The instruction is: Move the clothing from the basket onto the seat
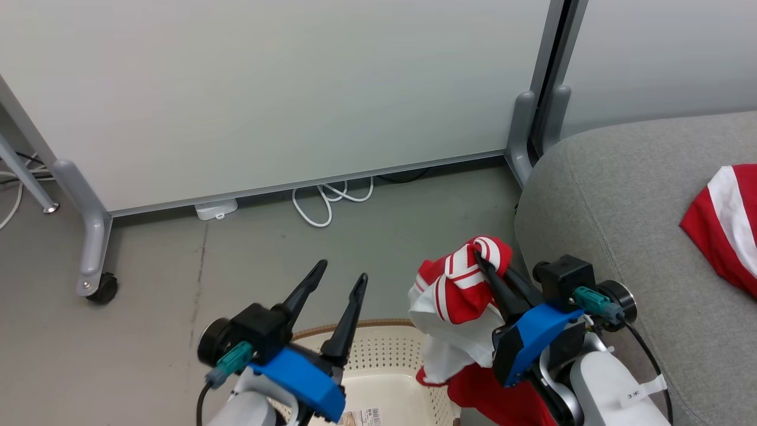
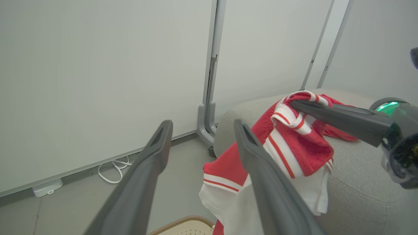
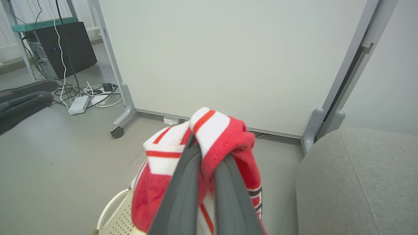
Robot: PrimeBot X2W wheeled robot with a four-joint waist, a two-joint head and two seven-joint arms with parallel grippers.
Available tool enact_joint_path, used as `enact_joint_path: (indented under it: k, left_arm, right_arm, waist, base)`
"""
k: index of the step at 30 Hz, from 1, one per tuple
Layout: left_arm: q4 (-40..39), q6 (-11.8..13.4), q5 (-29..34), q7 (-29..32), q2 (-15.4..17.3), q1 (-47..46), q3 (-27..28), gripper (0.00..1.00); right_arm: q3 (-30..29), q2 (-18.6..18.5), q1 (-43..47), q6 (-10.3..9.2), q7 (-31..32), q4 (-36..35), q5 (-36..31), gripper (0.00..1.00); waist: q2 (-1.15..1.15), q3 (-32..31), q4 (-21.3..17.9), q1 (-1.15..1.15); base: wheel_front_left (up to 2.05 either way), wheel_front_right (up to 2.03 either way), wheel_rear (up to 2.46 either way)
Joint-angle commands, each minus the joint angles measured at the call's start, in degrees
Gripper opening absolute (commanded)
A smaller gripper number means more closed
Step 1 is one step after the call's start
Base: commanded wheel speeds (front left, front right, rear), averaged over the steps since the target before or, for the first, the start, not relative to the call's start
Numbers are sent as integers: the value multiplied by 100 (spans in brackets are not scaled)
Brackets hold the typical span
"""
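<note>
Seat (image 1: 621, 195): big grey cushion, the drop-off spot. One garment is already on it, so approx half the job looks done.

Basket (image 1: 378, 349): on the floor (image 1: 177, 266) just off the seat's rounded corner, lower than the cushion top. The part of its inside seen from the head cam is bare apart from a paper label (image 1: 362, 417). The rest is cut off by the frame edge, so can't confirm it's empty.

Jersey (image 1: 458, 290): red w/ white lining, bunched up, held in the air just short of the seat's rounded corner, not yet over the cushion. Its lower part hangs down on the seat side of the basket & runs out of frame, so can't tell if it's fully clear of the basket.

Shorts (image 1: 724, 219): red w/ white stripe, lying on top of the seat, well in from that corner, partly out of frame.

Right end effector (image 1: 479, 255): fingers pinched together on the jersey's striped trim, close to the seat's corner, cloth draped over the tips.

Left end effector (image 1: 342, 270): fingers spread wide, nothing between them, on the far side of the jersey from the seat.

Left to do, my read: carry the jersey across over the cushion, let go, then check the basket's hidden part for anything else.
</note>
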Motion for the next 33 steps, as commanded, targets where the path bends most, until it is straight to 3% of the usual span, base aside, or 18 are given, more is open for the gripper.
enact_joint_path:
  k: [1,13,24,33]
  left_arm:
    - [-106,-40,154,-15,20,231,223,100]
    - [-439,-213,938,-16,-328,1147,1332,100]
    - [-409,-240,1057,-16,-438,1203,1374,100]
    - [-454,-242,1075,-17,-327,1161,1367,100]
  right_arm:
    - [-43,7,80,1,-4,-62,-32,0]
    - [-155,8,161,1,77,-233,-51,0]
    - [-151,8,156,1,124,-286,-36,0]
    - [-166,7,49,1,92,-322,-16,0]
  waist:
    - [0,6,8,0]
    - [0,-26,26,0]
    - [0,16,-98,0]
    - [0,170,-758,0]
  base:
    - [0,0,0]
    - [0,0,0]
    - [0,0,0]
    - [0,0,0]
